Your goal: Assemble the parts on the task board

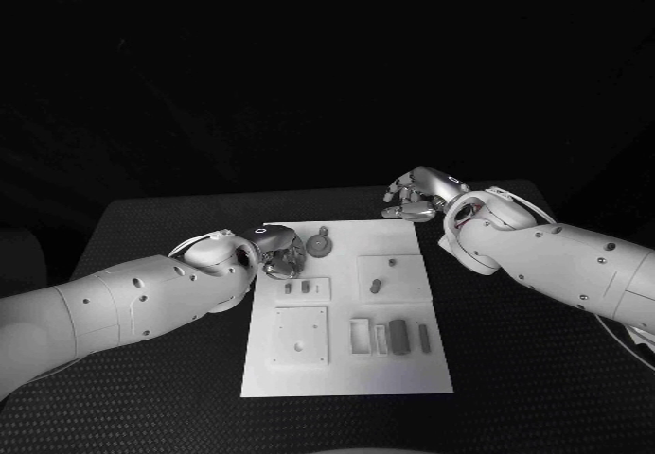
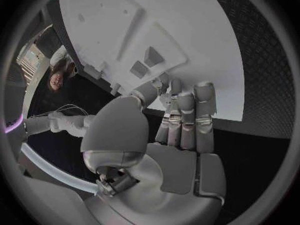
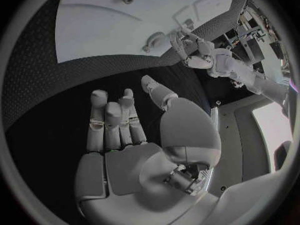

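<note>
Head view: task board [image 1: 346, 378] sits centre frame on the black worktop [image 1: 519, 378]. Left hand [image 1: 280, 253] at the board's upper-left corner, fingers curled over the edge; can't tell if it holds anything. Round grey part [image 1: 320, 245] lies just right of it on the board. More parts in the lower half: a dark block [image 1: 398, 336] beside a pale open tray [image 1: 361, 335]. Right hand [image 1: 417, 195] hovers off the board's upper-right corner, fingers apart, holding nothing.

Left wrist view: left hand [image 2: 178, 135] has its fingers straight and close together, tips at the task board [image 2: 187, 35] edge; a small part between thumb and index fingertips.

Right wrist view: right hand [image 3: 125, 140] is spread and empty over the worktop [image 3: 44, 100]; task board [image 3: 106, 25] beyond it, left hand [image 3: 194, 50] at its edge.
</note>
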You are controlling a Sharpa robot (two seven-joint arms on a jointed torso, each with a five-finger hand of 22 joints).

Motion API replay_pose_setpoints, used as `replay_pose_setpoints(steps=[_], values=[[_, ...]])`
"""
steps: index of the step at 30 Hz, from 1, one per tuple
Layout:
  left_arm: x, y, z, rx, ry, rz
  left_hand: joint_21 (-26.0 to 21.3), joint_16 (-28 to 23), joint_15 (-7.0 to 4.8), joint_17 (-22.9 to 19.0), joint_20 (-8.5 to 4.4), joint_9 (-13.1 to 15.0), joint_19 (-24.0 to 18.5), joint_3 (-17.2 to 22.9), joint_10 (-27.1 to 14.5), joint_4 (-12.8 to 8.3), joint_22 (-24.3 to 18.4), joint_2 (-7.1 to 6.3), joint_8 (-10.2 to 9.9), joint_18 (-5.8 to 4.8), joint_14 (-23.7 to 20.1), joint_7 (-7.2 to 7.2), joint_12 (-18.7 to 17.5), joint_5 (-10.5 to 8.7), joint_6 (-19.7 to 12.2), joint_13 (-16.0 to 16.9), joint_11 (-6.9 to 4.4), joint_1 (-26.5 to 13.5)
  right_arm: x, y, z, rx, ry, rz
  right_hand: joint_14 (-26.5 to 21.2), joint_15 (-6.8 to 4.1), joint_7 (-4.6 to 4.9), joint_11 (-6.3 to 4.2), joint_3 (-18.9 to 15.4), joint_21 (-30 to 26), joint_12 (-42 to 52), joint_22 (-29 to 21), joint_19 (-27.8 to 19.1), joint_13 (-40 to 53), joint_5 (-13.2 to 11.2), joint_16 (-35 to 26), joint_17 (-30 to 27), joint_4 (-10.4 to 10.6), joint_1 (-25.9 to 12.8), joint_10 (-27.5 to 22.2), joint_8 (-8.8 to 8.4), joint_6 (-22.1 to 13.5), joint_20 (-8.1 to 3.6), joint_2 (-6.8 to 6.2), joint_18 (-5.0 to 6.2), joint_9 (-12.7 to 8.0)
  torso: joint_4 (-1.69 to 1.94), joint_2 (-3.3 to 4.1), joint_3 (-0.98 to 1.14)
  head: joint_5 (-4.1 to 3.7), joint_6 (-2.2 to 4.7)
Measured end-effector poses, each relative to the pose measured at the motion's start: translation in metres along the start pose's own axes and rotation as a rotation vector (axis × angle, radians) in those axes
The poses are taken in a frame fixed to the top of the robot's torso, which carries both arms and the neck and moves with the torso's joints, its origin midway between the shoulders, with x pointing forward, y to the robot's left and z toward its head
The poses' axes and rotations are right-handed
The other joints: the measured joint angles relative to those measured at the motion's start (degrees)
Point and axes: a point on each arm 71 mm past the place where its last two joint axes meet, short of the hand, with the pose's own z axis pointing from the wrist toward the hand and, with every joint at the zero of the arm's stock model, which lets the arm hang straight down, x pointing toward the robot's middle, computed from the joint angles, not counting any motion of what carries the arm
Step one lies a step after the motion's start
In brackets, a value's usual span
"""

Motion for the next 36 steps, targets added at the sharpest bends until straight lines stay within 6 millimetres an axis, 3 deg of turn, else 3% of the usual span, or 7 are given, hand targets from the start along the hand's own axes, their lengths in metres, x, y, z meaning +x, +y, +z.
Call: replay_pose_setpoints(steps=[9,13,18,22,24,33,36], values=[[-0.001,0.006,-0.002,-0.015,-0.006,-0.002,0.0,0.0,0.00,0.0,0.00,-0.1,0.0,0.0,0.0,0.0,0.0,-0.23,0.0,0.00,0.0,0.00,0.0,0.00,0.0,0.1,-0.02,0.2,-0.001,-0.003,-0.001,0.003,-0.001,-0.001,0.0,0.00,-0.11,0.02,0.0,0.0,0.0,0.0,0.0,-0.1,0.0,0.0,0.0,0.0,0.0,0.0,0.00,0.0,0.00,0.00,0.00,0.0,-0.01,0.01,0.00,-0.01,0.13],[-0.003,0.017,-0.006,-0.038,-0.012,-0.009,0.0,0.0,0.01,-0.2,0.22,0.0,-0.2,0.0,0.0,0.0,0.0,-0.23,0.3,0.01,-0.2,0.10,0.0,0.00,0.1,0.2,-0.03,0.2,-0.004,-0.007,-0.003,-0.002,-0.001,0.006,-1.2,0.12,0.44,0.70,0.4,-1.3,-1.0,0.0,-1.0,-1.1,0.0,-1.6,-1.0,-0.5,0.3,-0.9,-0.33,-0.6,0.15,0.29,0.00,-0.1,-0.01,0.01,-0.03,-0.05,0.44],[-0.011,0.043,-0.014,-0.112,-0.038,-0.095,0.0,0.0,0.10,-0.4,0.40,0.4,-0.4,0.0,-0.4,0.0,0.0,-0.23,1.6,0.03,-0.5,0.76,0.0,-0.01,1.8,0.4,0.21,0.2,-0.006,-0.010,-0.009,-0.029,0.012,0.025,-3.2,0.68,1.01,1.13,1.4,-5.6,-8.8,-1.3,-3.9,-7.3,0.0,-8.9,-4.6,-3.0,1.8,-2.2,-0.68,-1.2,2.06,1.78,0.40,-0.1,0.01,0.01,-0.07,-0.28,1.01],[-0.023,0.064,-0.020,-0.179,-0.078,-0.231,-0.8,-0.9,0.55,-1.0,1.02,0.5,-1.1,0.2,-1.1,0.5,0.0,-0.23,2.2,0.09,-1.3,1.04,0.0,-0.01,2.3,0.4,0.48,0.2,-0.007,-0.012,-0.015,-0.049,0.033,0.039,-2.7,1.20,1.89,2.06,1.9,-6.3,-18.9,-1.7,-4.2,-14.9,0.0,-11.4,-5.6,-3.5,3.1,-3.5,-1.20,-2.3,2.25,1.70,0.71,-0.3,0.01,0.00,-0.07,-0.50,1.27],[-0.028,0.076,-0.025,-0.213,-0.103,-0.329,-2.9,-3.1,1.06,-2.1,1.56,0.6,-3.3,0.3,-2.4,0.6,-0.2,0.20,2.3,0.09,-3.2,1.13,-0.2,-0.01,2.4,0.4,1.00,-0.2,-0.005,-0.015,-0.020,-0.056,0.049,0.043,-1.9,2.21,2.28,3.18,2.0,-6.4,-27.4,-1.6,-4.0,-21.6,0.0,-11.8,-5.6,-3.6,3.7,-2.7,-1.30,-2.7,2.54,1.71,0.70,-0.4,0.01,-0.01,-0.05,-0.69,1.44],[-0.043,0.097,-0.038,-0.220,-0.196,-0.715,-16.0,-17.5,4.22,-8.7,4.59,0.9,-13.2,-1.8,-6.1,1.1,-8.2,1.06,3.5,0.11,-11.4,1.58,-0.2,-0.01,1.3,0.7,3.40,-4.5,0.014,-0.020,-0.038,-0.106,0.144,-0.043,1.4,3.76,2.38,4.54,1.7,-6.4,-45.3,-1.1,-1.0,-34.8,0.0,-12.6,-4.9,-3.6,5.2,3.2,-0.60,-2.7,1.44,1.71,-0.48,-0.9,-0.04,-0.05,0.00,-1.12,1.93],[-0.044,0.096,-0.040,-0.197,-0.213,-0.807,-20.2,-22.7,5.70,-10.6,6.15,1.0,-15.2,-2.5,-6.5,0.4,-11.5,1.44,3.9,1.81,-13.1,1.31,-0.2,-0.01,0.7,0.5,3.41,-5.5,0.022,-0.019,-0.042,-0.130,0.175,-0.108,2.3,3.48,1.90,4.48,1.7,-6.4,-47.1,-1.0,-0.4,-36.2,0.0,-12.6,-4.8,-3.6,5.7,4.6,-0.15,-1.8,1.23,1.73,-0.53,-0.9,-0.07,-0.09,-0.04,-1.04,1.98]])
